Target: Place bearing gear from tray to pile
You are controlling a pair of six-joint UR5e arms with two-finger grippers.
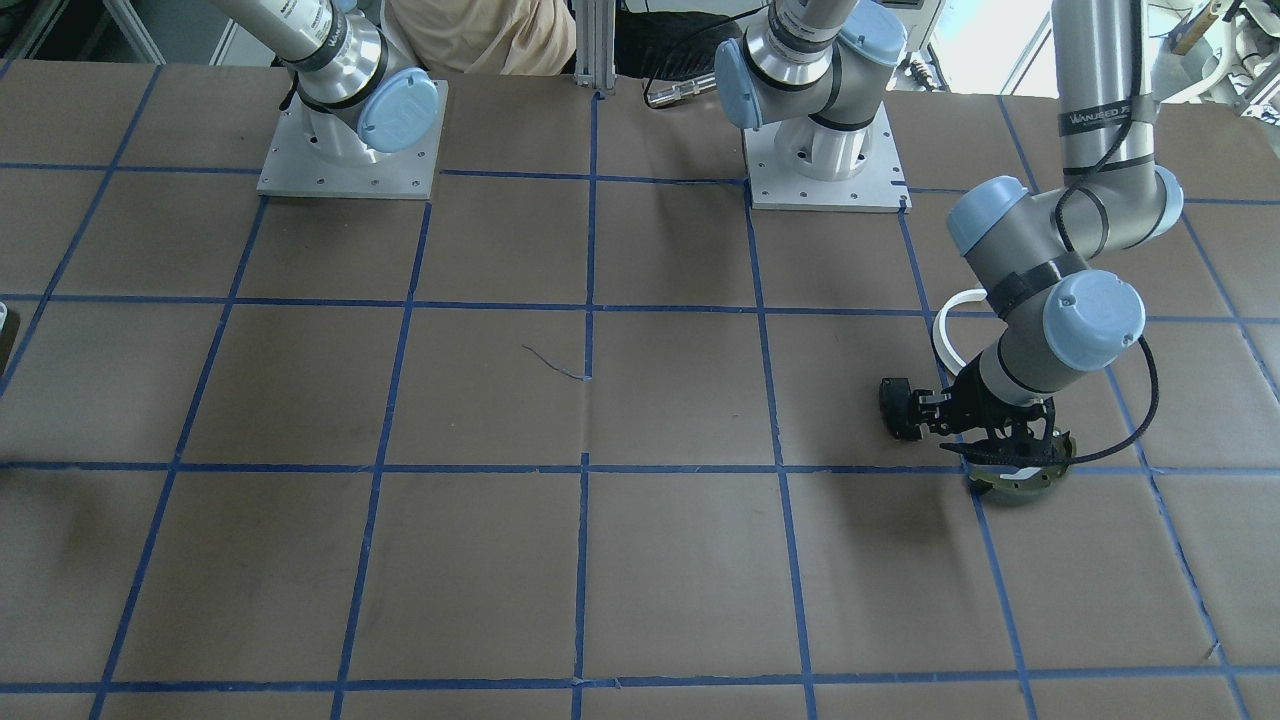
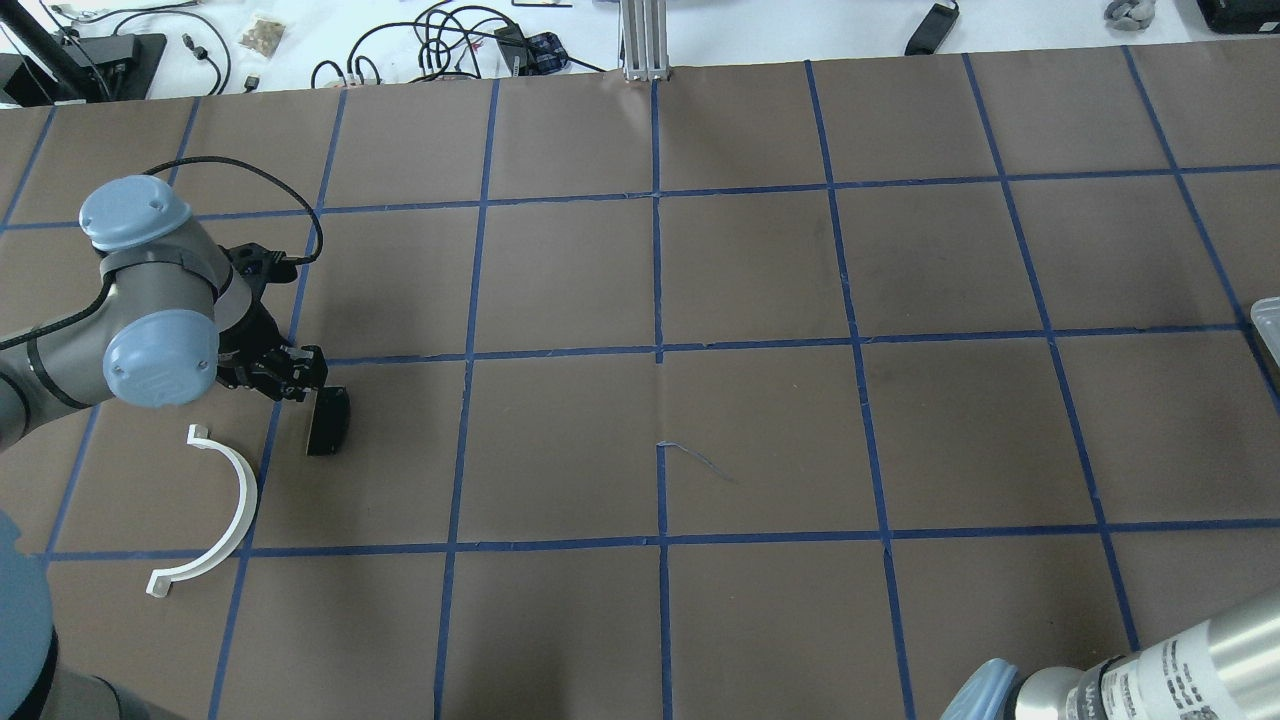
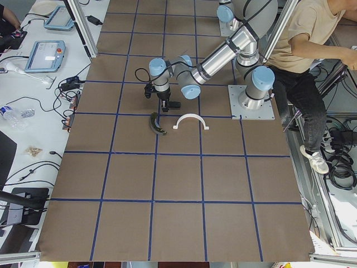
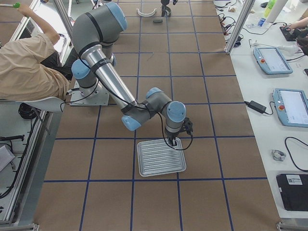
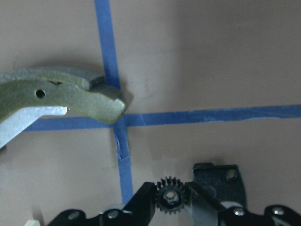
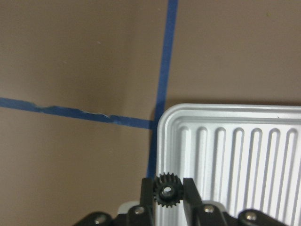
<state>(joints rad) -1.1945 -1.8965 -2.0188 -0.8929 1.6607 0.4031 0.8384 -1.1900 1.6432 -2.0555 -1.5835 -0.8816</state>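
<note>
Starting at the left, my left gripper [image 5: 171, 197] was pinched shut on something hidden from view. It hung over the brown table cover [image 2: 760, 430], just beside a blue tape line [image 5: 106, 42] and in among the pile. The olive brake shoe [image 5: 70, 96] lay ahead of it, its blunt end on a crossing of the tape and apart from the gripper. The white arc [image 2: 232, 500] lay flat nearer my base. The black pad [image 2: 328, 420] sat just beside my fingers; I could not tell whether they touched it. Far to the right, my right gripper [image 6: 165, 194] was closed the same way, held over one corner of the ribbed metal tray [image 6: 211, 110].
</note>
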